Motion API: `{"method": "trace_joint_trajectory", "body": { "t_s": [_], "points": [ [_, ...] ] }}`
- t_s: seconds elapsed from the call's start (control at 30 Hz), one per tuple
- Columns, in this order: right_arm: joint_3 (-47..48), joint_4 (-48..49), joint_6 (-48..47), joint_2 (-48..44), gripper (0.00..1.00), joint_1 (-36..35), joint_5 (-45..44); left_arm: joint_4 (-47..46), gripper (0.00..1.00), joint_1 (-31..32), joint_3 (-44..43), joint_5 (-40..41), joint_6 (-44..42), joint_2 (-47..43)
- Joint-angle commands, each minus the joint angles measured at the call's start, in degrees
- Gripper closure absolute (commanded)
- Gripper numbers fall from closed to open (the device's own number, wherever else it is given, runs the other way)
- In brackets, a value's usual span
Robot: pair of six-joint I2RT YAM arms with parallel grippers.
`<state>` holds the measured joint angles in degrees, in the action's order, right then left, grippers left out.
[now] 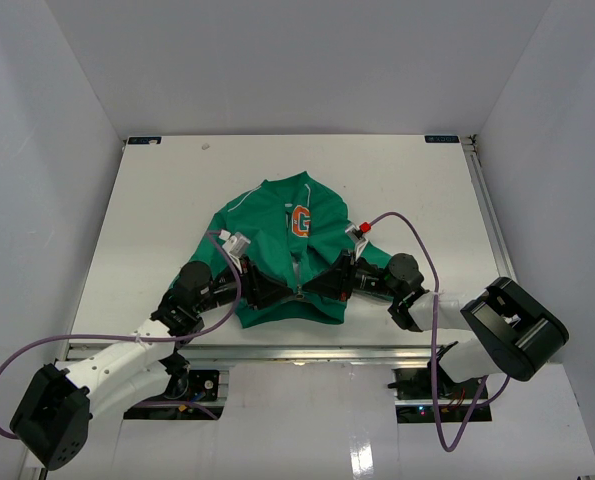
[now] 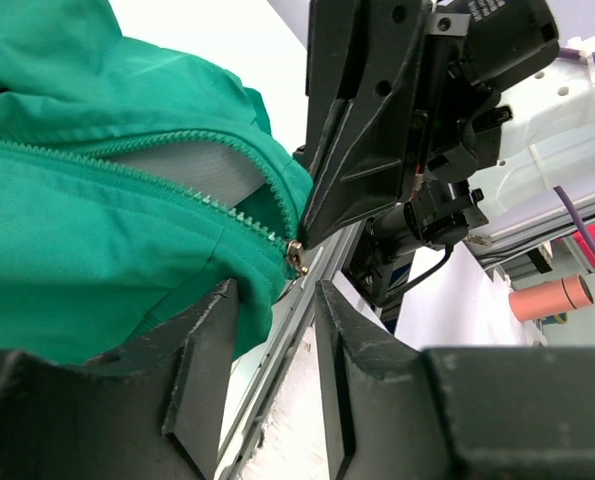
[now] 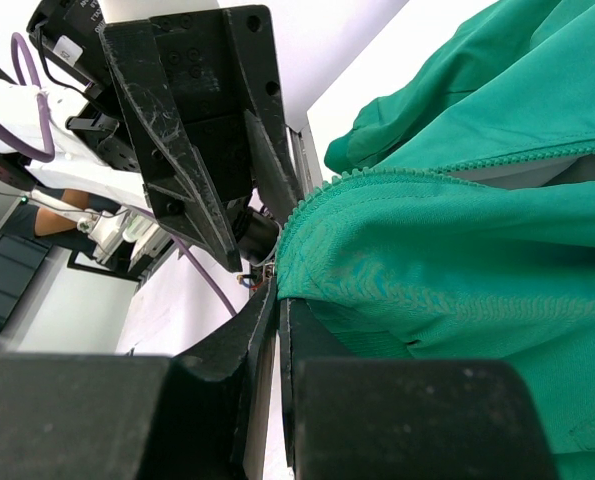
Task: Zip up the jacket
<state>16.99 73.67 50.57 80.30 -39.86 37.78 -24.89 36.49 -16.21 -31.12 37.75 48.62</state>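
Note:
The green jacket [image 1: 277, 235] with an orange "G" lies flat mid-table, its zipper mostly undone and pale lining showing in the left wrist view. Both grippers meet at its bottom hem by the zipper's foot. My left gripper [image 1: 274, 289] [image 2: 277, 305] is open; the green hem [image 2: 127, 250] rests against its left finger [image 2: 202, 350], and the small metal zipper end [image 2: 297, 256] hangs just above the gap. My right gripper [image 1: 326, 283] [image 3: 280, 300] is shut on the jacket's hem corner [image 3: 397, 270], with the zipper teeth [image 3: 377, 178] running away to the right.
The table's near edge and metal rail [image 1: 307, 352] lie just below the hem. Purple cables [image 1: 417, 240] loop beside each arm. Each gripper fills the other's wrist view at close range, the right one in the left wrist view [image 2: 377, 130] and the left one in the right wrist view [image 3: 197, 130].

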Motion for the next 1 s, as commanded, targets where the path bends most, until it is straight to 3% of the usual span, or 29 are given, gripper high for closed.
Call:
{"method": "trace_joint_trajectory", "body": {
  "t_s": [0.0, 0.17, 0.6, 0.87, 0.97],
  "points": [
    [0.2, 11.5, -0.1, 0.2, 0.92, 0.2, 0.5, -4.4, 0.57, 0.0, 0.9, -2.5, 0.5, -0.5],
    [0.3, 11.9, 0.3, 0.6, 0.92, 0.2, 0.8, -5.1, 0.63, 0.0, 0.6, -3.4, 0.2, 0.6],
    [0.3, 12.6, 0.7, 1.2, 0.92, 0.2, 0.8, -7.0, 0.68, 0.0, 0.8, -4.7, -0.1, 2.1],
    [0.3, 13.2, 0.8, 1.6, 0.92, 0.2, 0.9, -8.5, 0.99, 0.0, 1.2, -5.4, 0.0, 3.4],
    [0.5, 12.6, 0.8, 1.5, 0.92, 0.2, 1.1, -7.6, 1.00, 0.0, 1.4, -5.2, -0.7, 3.1]
  ]
}}
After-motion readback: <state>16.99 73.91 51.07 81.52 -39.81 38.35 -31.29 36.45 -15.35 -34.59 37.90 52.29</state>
